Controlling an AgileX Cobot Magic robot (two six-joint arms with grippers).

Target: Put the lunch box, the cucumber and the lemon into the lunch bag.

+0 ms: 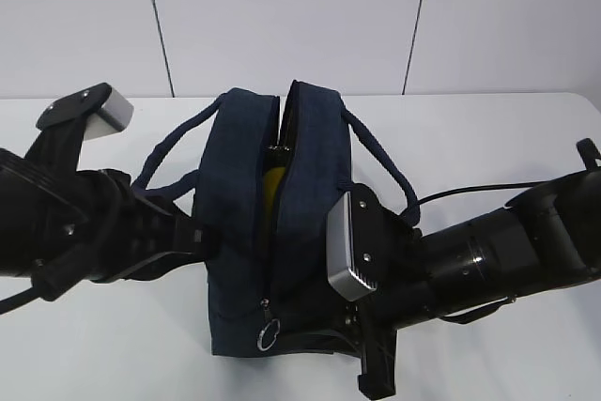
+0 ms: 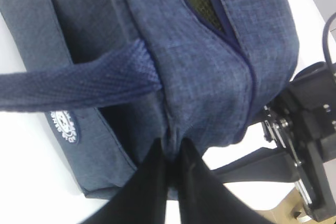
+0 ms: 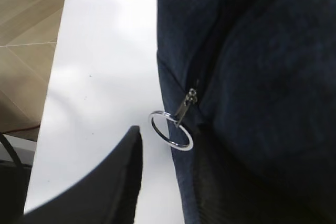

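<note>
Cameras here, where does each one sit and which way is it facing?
Exterior: raised, slanting down at the lunch bag on the white table; both arms show.
Left wrist: on the left arm, facing the bag's side and handle; left pincer pinches fabric.
Right wrist: on the right arm, facing the bag's end; both pincer fingers show.
Exterior and right wrist share the ring pull.

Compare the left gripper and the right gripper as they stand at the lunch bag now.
The left gripper is shut, pinching a fold of the lunch bag fabric on its side wall; the right gripper stands partly open and holds nothing. The left works below the handle; the right sits at the zipper end, one finger on each side of the ring pull without touching it. Both are black and close against the bag.
</note>
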